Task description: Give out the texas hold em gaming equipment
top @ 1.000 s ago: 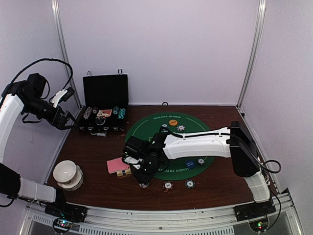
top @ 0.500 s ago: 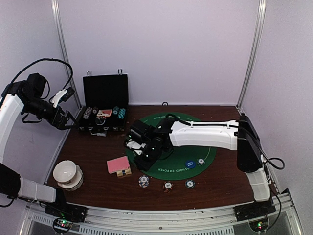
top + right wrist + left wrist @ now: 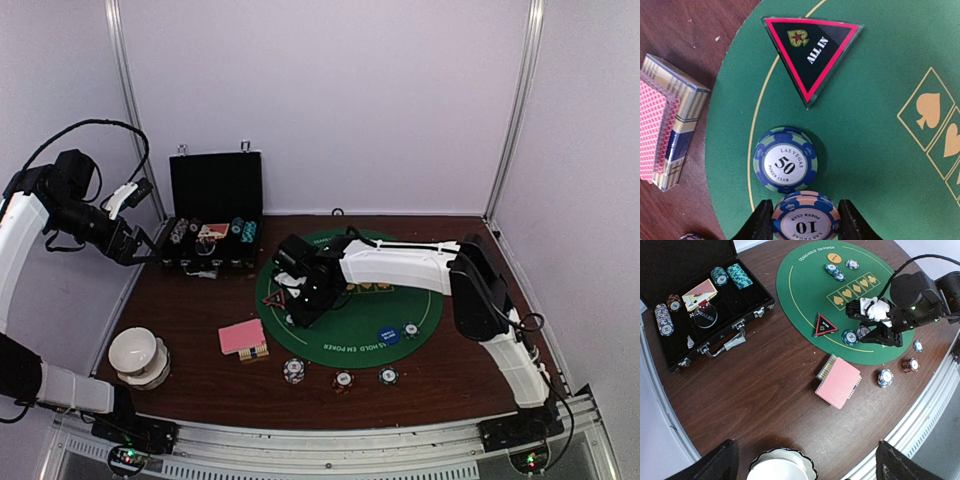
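In the right wrist view my right gripper (image 3: 805, 220) is shut on a pink-and-blue "10" poker chip (image 3: 805, 225), held just over the green mat (image 3: 880, 165). A blue-and-green "50" chip (image 3: 785, 160) lies flat right ahead of it. Beyond that sits the red triangle marker (image 3: 812, 50). The pink-backed cards (image 3: 652, 130) lie on a patterned box at the left. From above, the right gripper (image 3: 300, 303) hovers over the mat's left part. My left gripper (image 3: 805, 455) is open and empty, high above the table's left side.
The open black case (image 3: 700, 305) with chips and cards stands at the back left. A white bowl (image 3: 138, 355) sits front left. Three chip stacks (image 3: 293, 371) (image 3: 343, 380) (image 3: 388, 376) stand along the front edge. A blue disc (image 3: 388, 335) and an orange disc (image 3: 834, 258) lie on the mat.
My right gripper has moved from near the table's front edge back onto the mat's left part, uncovering a chip stack at the front. The left arm has stayed still.
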`<state>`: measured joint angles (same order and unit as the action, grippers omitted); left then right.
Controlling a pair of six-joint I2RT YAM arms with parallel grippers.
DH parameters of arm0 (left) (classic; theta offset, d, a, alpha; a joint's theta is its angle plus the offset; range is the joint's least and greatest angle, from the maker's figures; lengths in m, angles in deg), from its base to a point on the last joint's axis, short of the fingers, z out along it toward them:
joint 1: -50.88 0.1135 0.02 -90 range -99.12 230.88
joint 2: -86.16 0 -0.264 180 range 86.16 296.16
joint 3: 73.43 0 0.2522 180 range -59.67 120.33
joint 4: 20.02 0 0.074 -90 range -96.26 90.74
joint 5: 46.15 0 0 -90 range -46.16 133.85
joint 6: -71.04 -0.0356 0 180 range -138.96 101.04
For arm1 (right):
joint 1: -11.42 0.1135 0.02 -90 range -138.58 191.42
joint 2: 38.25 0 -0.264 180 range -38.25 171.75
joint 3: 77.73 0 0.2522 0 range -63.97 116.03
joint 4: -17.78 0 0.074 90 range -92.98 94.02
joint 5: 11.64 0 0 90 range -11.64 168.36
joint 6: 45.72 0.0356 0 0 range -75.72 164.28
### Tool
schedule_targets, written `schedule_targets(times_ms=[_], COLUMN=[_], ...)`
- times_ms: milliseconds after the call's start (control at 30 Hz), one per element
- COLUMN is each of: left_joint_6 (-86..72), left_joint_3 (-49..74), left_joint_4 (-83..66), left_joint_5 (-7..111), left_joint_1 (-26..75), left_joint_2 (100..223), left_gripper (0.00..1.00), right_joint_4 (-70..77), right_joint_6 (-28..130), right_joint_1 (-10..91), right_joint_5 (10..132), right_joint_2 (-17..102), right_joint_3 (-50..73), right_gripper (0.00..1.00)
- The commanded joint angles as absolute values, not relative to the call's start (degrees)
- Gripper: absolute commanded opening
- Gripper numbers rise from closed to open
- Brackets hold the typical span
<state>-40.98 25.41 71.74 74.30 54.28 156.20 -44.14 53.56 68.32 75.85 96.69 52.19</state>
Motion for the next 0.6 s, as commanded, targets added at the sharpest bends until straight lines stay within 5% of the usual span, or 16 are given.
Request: schedule_targets(times_ms=[0, 567], left_joint_6=[-42.1, -42.1], left_joint_3=[26.8, 27.0], left_joint_4=[71.4, 71.4], left_joint_5=[74.4, 74.9], left_joint_1=[54.6, 54.6], left_joint_2=[155.1, 155.5], left_gripper=[0.98, 0.98], right_joint_4=[-43.0, -41.8], right_joint_6=[53.8, 54.5], right_joint_1=[68.5, 68.6], right_joint_5=[76.1, 73.7], right_joint_2=[96.8, 95.6], right_joint_3=[52.0, 47.0], right_gripper=[0.03, 0.07])
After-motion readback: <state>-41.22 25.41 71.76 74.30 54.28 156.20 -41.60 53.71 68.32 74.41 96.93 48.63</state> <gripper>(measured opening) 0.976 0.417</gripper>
